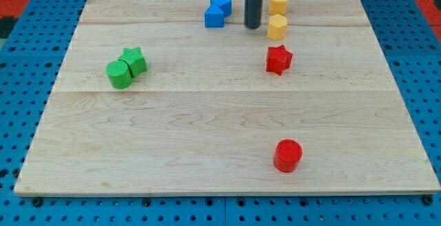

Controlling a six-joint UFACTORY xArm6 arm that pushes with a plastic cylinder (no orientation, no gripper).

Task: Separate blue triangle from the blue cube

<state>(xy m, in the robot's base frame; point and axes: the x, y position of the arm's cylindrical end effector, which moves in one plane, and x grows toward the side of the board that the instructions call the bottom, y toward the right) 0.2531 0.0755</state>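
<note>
Nearest sits the red cylinder (288,155). Far off, the blue triangle (214,17) touches the blue cube (222,4), still unseparated; my tip (253,27) stands just right, between them and two yellow blocks (278,26). No gripper exists.

My tip (253,27) stands upright on the board near the view's top.
</note>
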